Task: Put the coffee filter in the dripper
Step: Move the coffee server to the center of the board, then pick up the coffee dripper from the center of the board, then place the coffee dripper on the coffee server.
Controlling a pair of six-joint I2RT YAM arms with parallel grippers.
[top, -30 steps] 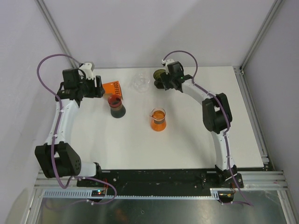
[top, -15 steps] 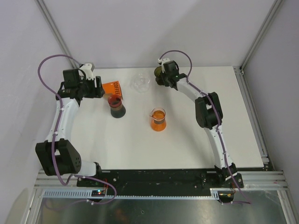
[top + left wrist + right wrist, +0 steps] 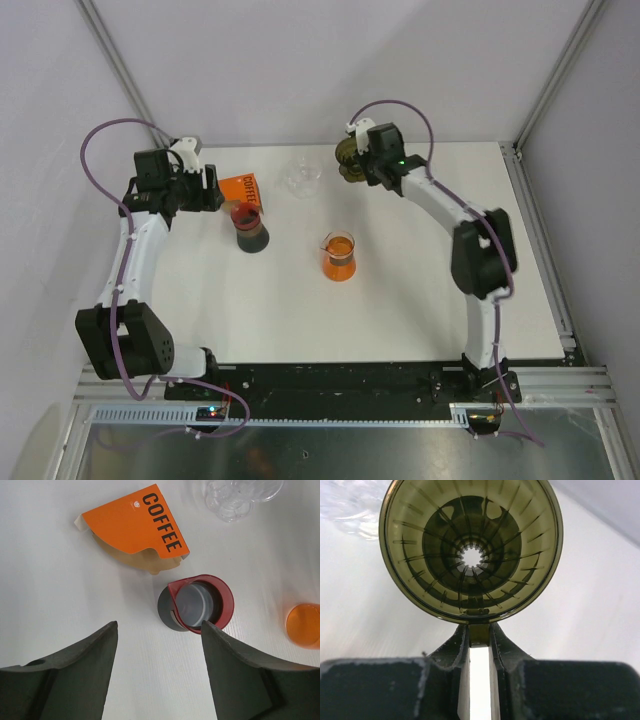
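well across the tabletop from the dripper pinched in my right gripper, the coffee filter lies just ahead of my spread left gripper.

The left wrist view's top edge cuts off the clear glass dish, and its right edge leaves only part of the orange beaker. A card sleeve covers most of the paper filters, so their number cannot be told. In the right wrist view, the dripper loses its far rim past the top edge. Its handle is mostly buried between the fingers of the right claw. A blurred clear shape fills the upper left corner.
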